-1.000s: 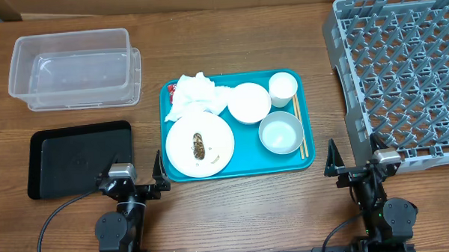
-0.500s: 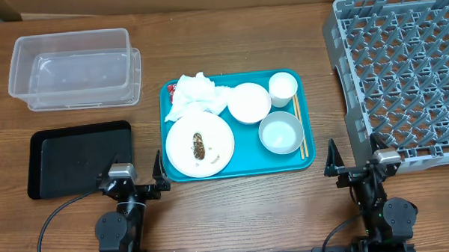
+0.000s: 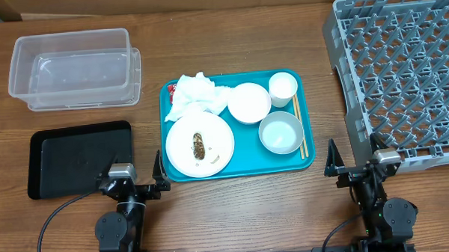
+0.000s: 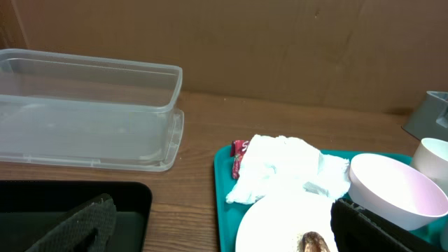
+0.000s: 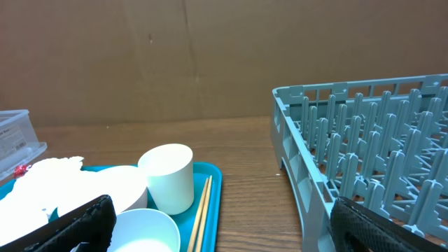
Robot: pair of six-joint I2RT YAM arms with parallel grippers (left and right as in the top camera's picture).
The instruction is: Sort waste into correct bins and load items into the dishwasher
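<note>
On the teal tray lie crumpled napkins (image 3: 196, 97), a red wrapper (image 3: 171, 88), a white plate (image 3: 218, 145) with a brown food scrap (image 3: 199, 145), two bowls (image 3: 250, 103) (image 3: 281, 132), a cup (image 3: 283, 88) and chopsticks (image 3: 299, 127). The clear tub (image 3: 74, 68) sits at the far left, with the black tray (image 3: 79, 157) in front of it. The grey dish rack (image 3: 402, 75) fills the right side. My left gripper (image 3: 134, 174) rests open at the near edge, between black tray and plate. Beside the rack's near corner, my right gripper (image 3: 355, 166) is open and empty.
The teal serving tray (image 3: 248, 151) lies mid-table between the two arms. The left wrist view looks over the plate (image 4: 280, 224) and napkins (image 4: 287, 168) toward the tub (image 4: 91, 105). The right wrist view shows the cup (image 5: 168, 178), chopsticks (image 5: 199, 213) and rack (image 5: 371, 140). A brown wall stands behind the table.
</note>
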